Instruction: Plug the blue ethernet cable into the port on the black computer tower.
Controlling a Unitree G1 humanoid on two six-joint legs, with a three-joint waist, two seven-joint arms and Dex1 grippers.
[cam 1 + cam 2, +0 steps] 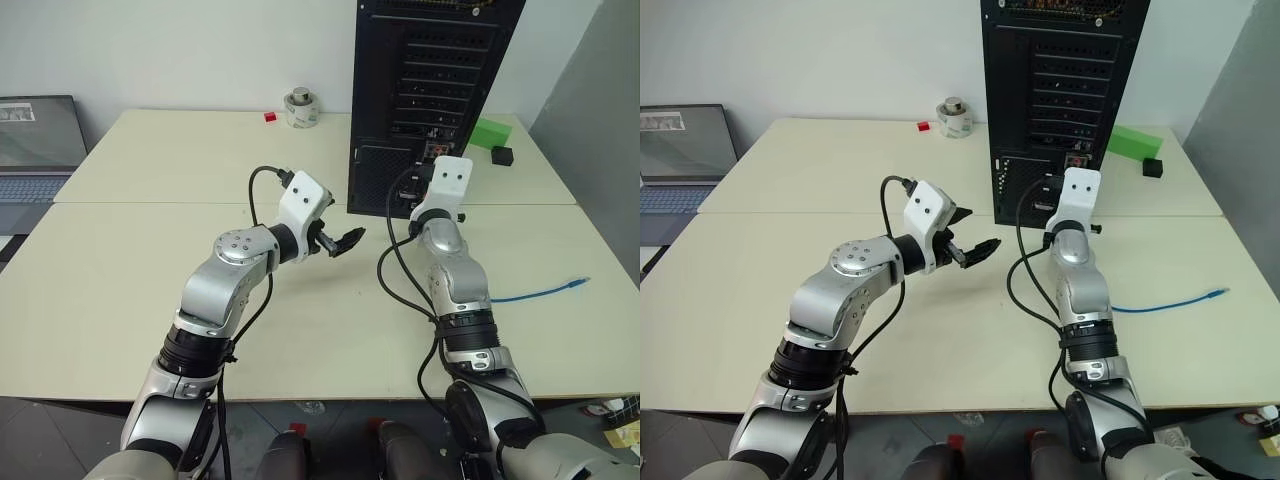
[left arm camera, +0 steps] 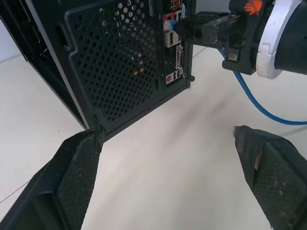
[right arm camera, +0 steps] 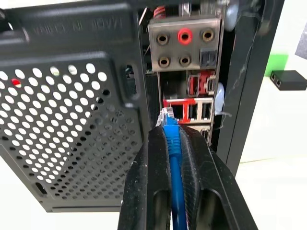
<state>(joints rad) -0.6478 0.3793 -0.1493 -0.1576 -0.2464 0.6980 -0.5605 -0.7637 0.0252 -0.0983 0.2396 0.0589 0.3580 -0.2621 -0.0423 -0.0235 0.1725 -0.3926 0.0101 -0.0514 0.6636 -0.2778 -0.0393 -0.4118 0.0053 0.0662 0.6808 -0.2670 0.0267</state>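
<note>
Right gripper [image 3: 173, 143] clamped on the blue ethernet cable [image 3: 173, 158], black fingers [image 3: 148, 182] pressed together with the blue cord running up between them. Clear plug at the cable's tip poking out past the fingertips, right at the red-framed port row on the connector strip of the black computer tower [image 1: 430, 90]; impossible to tell whether the plug is seated or merely touching the port's edge. Audio jacks above that row, perforated grille panel beside it. Rest of the cable trailing back from the gripper, down past the right arm and out across the beige table [image 1: 140, 290], free end lying flat well off to the robot's right with its small plug at the tip.

Left gripper [image 1: 340, 240] wide apart, holding nothing, hovering over the table just short of the tower's lower rear corner and pointing toward it.

Tower upright at the back of the table, rear panel facing the robot. Green block [image 1: 490, 132] and small black box [image 1: 502, 155] just beside the tower on the right. Roll of tape [image 1: 301, 108] and tiny red piece [image 1: 269, 117] farther back on the left. Grey laptop [image 1: 38, 145] open at the far left edge.
</note>
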